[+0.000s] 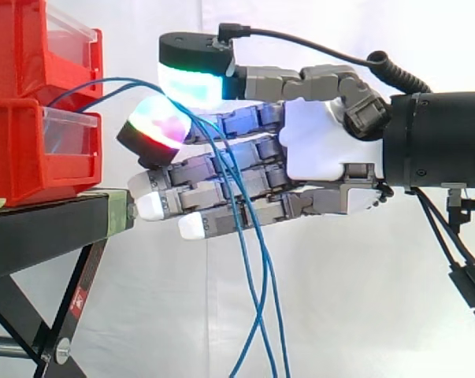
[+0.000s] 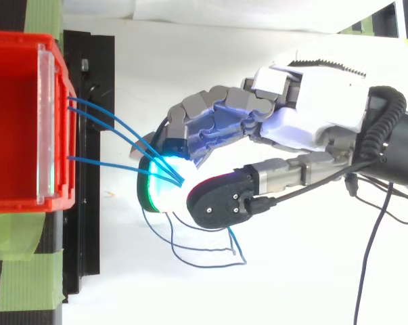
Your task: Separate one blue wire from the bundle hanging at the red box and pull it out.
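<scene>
Blue wires [image 1: 260,313] run from the red bin [image 2: 28,203] at left and hang down; hand [image 1: 324,142] from right pinches them between thumb and one curled fingertip [image 1: 154,126]

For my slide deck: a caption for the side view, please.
Robot hand among blue wires hanging from stacked red bins on black stand.

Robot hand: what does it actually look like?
The robot hand has a smooth white palm shell and chunky grey segmented fingers ending in thick pads that glow white, green and reddish-pink. It sits on a thick black cylindrical arm.
</scene>
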Controlling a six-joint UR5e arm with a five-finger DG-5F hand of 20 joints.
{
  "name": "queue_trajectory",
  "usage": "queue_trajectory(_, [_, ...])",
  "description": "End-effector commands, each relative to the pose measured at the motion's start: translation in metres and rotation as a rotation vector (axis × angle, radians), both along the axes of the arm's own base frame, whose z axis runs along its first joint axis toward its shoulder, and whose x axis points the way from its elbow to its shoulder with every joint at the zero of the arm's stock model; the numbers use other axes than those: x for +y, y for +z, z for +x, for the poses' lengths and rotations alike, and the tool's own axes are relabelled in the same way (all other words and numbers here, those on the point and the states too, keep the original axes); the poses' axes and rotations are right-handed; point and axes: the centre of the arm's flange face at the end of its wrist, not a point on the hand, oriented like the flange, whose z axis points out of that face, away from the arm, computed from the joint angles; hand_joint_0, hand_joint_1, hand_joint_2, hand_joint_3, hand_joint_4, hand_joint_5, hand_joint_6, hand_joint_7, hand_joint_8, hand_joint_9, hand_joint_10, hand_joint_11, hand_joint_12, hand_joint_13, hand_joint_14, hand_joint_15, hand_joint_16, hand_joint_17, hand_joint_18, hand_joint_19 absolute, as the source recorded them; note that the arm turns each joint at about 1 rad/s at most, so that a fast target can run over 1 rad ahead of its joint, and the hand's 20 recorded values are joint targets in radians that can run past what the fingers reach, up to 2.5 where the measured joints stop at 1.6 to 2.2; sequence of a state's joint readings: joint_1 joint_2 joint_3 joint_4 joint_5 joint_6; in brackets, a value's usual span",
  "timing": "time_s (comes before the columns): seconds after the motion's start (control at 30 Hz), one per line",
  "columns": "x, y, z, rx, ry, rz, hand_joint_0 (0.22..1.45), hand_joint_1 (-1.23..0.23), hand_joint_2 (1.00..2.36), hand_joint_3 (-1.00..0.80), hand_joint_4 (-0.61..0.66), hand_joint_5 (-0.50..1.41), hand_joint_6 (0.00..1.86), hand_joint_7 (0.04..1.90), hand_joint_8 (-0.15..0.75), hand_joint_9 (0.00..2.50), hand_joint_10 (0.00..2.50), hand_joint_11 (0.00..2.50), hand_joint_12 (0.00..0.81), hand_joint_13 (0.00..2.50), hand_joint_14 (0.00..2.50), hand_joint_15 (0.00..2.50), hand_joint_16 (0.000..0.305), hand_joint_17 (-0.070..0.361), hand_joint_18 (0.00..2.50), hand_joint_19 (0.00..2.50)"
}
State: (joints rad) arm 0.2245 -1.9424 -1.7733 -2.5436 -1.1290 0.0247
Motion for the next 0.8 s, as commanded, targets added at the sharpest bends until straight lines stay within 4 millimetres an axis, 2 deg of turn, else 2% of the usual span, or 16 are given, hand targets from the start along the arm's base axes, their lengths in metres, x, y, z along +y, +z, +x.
queue_trajectory(0.0, [0.0006,0.0001,-0.0001,-0.010,0.002,0.048,0.63,-0.69,1.03,-0.08,0.21,-0.19,0.84,1.10,0.345,0.68,0.01,0.54,0.374,0.76,0.02,0.56,0.042,0.095,0.58,0.49])
queue_trajectory(0.13, [0.0004,-0.0013,-0.0006,-0.015,0.003,0.106,0.63,-0.69,1.03,-0.08,0.21,-0.20,0.84,1.09,0.343,0.77,0.02,0.86,0.398,0.85,0.02,0.85,0.044,0.098,0.58,0.52])
queue_trajectory(0.23, [0.0001,-0.0026,-0.0019,-0.009,0.003,0.136,0.63,-0.69,1.03,-0.09,0.21,-0.20,0.84,1.08,0.344,0.77,0.02,0.97,0.397,0.91,0.02,1.03,0.045,0.102,0.60,0.57])
queue_trajectory(0.33, [0.0000,-0.0033,-0.0026,-0.003,0.002,0.138,0.63,-0.68,1.03,-0.08,0.21,-0.20,0.84,1.07,0.343,0.78,0.01,1.01,0.390,0.98,0.02,1.28,0.049,0.110,0.66,0.67])
queue_trajectory(0.5, [-0.0002,-0.0031,-0.0035,0.003,0.002,0.137,0.63,-0.68,1.03,-0.09,0.21,-0.20,0.84,1.06,0.346,0.77,0.01,1.02,0.373,1.02,0.00,1.51,0.052,0.117,0.73,0.79])
queue_trajectory(0.57, [-0.0002,-0.0041,-0.0035,0.006,0.002,0.136,0.63,-0.68,1.03,-0.09,0.21,-0.20,0.84,1.06,0.342,0.76,0.02,1.03,0.372,1.04,0.01,1.56,0.052,0.118,0.75,0.84])
queue_trajectory(0.77, [-0.0004,-0.0049,-0.0045,0.015,0.001,0.134,0.63,-0.68,1.03,-0.09,0.21,-0.20,0.84,1.06,0.339,0.74,0.01,1.02,0.362,0.98,0.37,1.53,0.053,0.118,0.82,0.98])
